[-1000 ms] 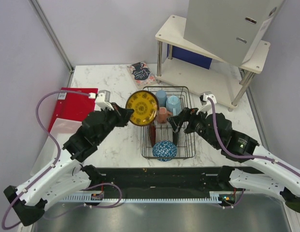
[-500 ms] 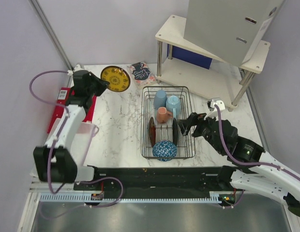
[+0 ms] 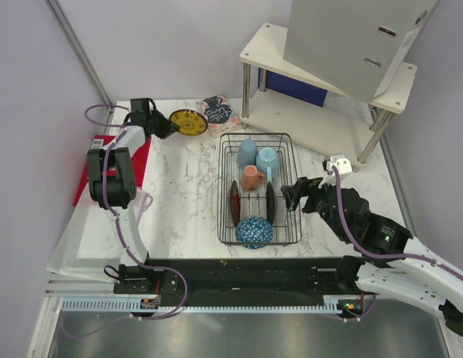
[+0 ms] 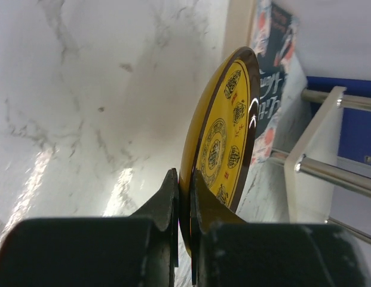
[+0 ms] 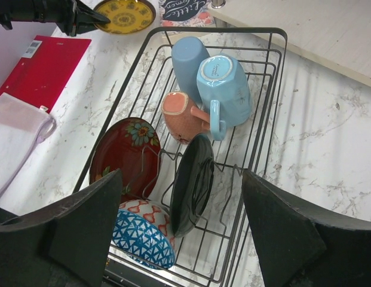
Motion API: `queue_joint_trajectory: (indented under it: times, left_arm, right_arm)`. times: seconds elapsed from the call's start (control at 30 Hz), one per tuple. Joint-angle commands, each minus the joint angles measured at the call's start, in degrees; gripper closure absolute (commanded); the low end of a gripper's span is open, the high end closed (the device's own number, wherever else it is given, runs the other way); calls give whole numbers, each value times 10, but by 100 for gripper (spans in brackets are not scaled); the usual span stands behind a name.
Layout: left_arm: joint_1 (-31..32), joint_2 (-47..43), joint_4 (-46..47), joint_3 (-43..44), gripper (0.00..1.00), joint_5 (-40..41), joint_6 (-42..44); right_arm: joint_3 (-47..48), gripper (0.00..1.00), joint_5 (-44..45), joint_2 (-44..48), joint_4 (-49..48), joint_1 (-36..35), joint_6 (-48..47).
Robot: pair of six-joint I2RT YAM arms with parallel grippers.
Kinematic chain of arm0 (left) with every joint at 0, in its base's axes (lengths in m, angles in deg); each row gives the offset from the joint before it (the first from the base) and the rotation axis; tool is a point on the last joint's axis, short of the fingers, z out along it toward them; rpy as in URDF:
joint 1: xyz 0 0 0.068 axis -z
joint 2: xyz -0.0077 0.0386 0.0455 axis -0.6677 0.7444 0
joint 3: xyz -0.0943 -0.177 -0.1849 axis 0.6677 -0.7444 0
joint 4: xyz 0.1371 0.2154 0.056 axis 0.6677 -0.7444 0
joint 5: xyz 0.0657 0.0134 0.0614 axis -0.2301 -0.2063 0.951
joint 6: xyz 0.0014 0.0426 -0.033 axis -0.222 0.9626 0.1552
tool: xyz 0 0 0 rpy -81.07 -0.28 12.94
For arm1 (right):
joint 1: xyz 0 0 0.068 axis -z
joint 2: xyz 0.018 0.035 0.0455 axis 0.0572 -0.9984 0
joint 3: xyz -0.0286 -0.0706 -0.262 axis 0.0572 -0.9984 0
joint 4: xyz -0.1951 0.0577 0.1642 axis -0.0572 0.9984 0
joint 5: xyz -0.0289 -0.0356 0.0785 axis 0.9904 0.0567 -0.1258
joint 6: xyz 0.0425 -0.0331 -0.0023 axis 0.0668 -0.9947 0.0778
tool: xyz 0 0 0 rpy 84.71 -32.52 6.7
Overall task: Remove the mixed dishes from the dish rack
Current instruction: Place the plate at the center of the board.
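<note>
Dish rack (image 3: 257, 135): light-blue cups (image 5: 224, 89), pink mug (image 5: 180, 116), red-brown plate (image 5: 122, 155), black plate (image 5: 193, 182), patterned bowl (image 5: 143, 236) inside. Left gripper (image 4: 184, 179) pinches yellow plate (image 4: 224, 137) by rim; right gripper (image 3: 289, 195) spread wide, empty.

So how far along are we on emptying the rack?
Just started: nothing is set down yet. In hand: the yellow plate, clear of the dish rack, pinched by the left gripper at the far left. Left in the rack: two light-blue cups, pink mug, red-brown plate, black plate, patterned bowl. The right gripper hovers open above them.
</note>
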Motion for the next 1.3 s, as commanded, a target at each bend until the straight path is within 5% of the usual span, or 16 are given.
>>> queue_joint_trajectory:
  times: [0.0,0.47,0.83,1.07,1.27]
  left_arm:
    - [1,-5,94,62,98,-39,-32]
    - [-24,124,-90,206,98,38,-7]
    - [-25,158,-120,215,98,62,-9]
    - [-31,149,-159,215,51,70,13]
    - [-39,140,-219,221,35,81,30]
  right_arm:
    - [-5,12,17,-10,-6,-2,-4]
    - [1,12,7,-77,-30,-1,-14]
    - [1,13,11,-72,-24,-1,-14]
    - [0,12,10,-66,-20,-1,-8]
    - [-6,12,7,-54,-20,-1,-3]
